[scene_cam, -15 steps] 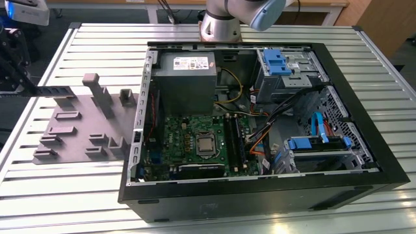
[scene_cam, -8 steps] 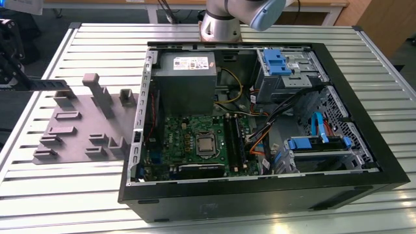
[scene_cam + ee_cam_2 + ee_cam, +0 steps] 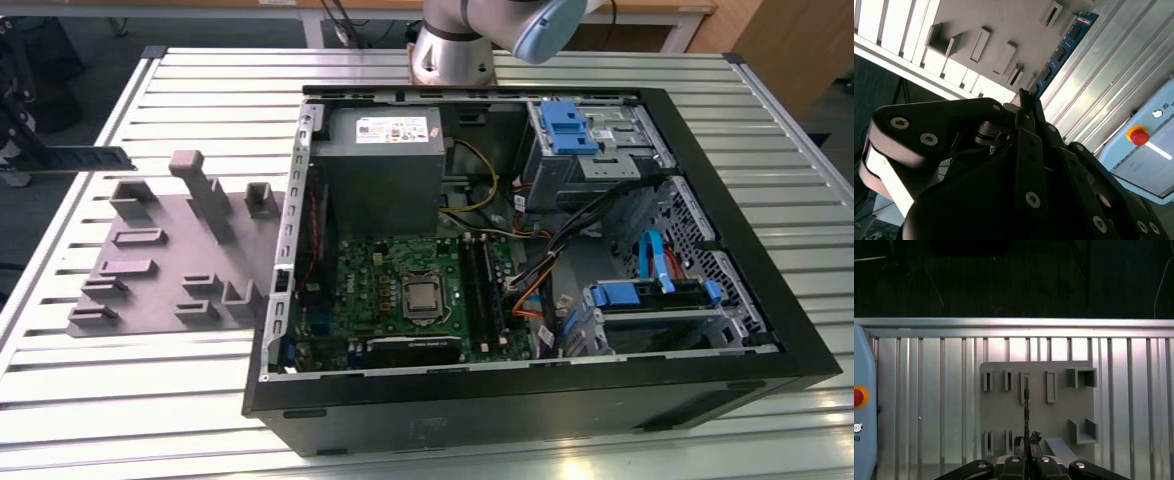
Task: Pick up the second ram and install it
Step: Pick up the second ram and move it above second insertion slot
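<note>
My gripper (image 3: pixel 1025 101) is shut on the second ram (image 3: pixel 1064 47), a narrow blue-green stick with small black chips that juts out past the fingertips. In the first wrist view the ram (image 3: pixel 1026 407) shows edge-on as a thin dark line, rising from the gripper (image 3: pixel 1026 441) and hanging high over the grey fixture plate (image 3: pixel 1059 415), in line with one of its slots. In the exterior view the open computer case (image 3: pixel 747 300) lies on the table with the green motherboard (image 3: pixel 387 290) and its long black slot rails (image 3: pixel 478 285) exposed.
The grey fixture plate (image 3: pixel 160 250) with raised blocks sits at the exterior view's left of the case on the slatted metal table (image 3: pixel 134 400). A pale box with a red button (image 3: pixel 1139 135) lies beside the plate. The arm's base (image 3: pixel 454 50) stands behind the case.
</note>
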Tool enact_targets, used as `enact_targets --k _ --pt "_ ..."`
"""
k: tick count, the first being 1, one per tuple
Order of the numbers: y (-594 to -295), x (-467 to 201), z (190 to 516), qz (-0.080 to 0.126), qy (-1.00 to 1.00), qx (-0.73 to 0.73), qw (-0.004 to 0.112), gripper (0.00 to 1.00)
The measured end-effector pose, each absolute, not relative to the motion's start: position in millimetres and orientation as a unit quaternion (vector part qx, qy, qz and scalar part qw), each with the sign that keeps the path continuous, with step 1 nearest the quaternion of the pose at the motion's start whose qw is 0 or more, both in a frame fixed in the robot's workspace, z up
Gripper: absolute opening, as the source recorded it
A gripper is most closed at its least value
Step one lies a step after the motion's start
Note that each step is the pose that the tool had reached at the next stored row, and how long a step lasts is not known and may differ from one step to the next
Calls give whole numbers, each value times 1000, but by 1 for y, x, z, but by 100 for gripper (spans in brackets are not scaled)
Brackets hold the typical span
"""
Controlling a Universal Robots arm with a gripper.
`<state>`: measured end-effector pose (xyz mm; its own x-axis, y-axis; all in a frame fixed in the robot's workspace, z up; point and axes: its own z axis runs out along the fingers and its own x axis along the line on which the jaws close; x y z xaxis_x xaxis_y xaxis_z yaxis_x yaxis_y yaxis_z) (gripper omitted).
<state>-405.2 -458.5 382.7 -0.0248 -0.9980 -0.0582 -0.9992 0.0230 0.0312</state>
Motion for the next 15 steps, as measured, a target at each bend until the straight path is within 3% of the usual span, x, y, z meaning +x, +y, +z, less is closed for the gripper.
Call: enact_targets --k 15 --pt "-458 -405 398 32 715 -698 11 14"
